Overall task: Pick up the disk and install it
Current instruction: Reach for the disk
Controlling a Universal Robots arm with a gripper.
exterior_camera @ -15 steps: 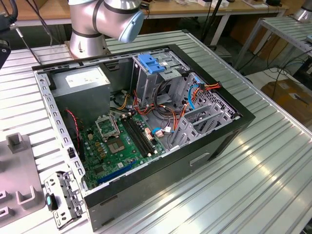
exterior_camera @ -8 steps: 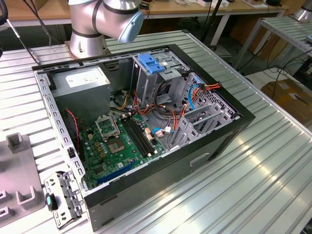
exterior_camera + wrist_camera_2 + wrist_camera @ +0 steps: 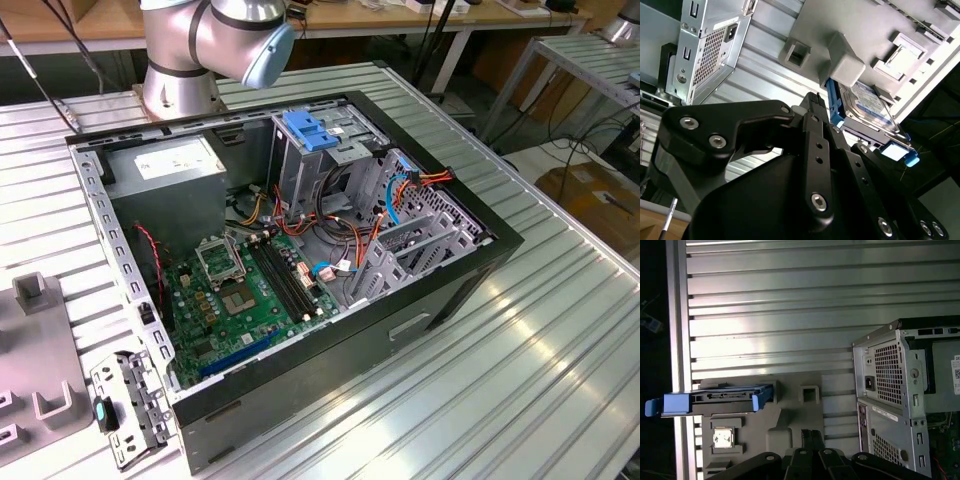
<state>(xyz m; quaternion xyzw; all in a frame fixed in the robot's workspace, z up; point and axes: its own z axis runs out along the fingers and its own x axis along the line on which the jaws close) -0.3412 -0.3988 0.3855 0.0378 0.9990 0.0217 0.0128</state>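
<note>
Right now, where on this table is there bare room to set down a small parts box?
The widest bare patch is the ribbed table on the exterior view's right of the computer case. In the first wrist view, bare table also runs past the grey fixture plate holding the disk. Crowded: inside the case, with cables and the motherboard.

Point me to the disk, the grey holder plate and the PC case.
disk (image 3: 722,397): first wrist view, on its dark connector edge.
grey holder plate (image 3: 790,415): first wrist view, on a bare flat part beside the disk.
PC case (image 3: 888,375): first wrist view, on the perforated rear panel.
</note>
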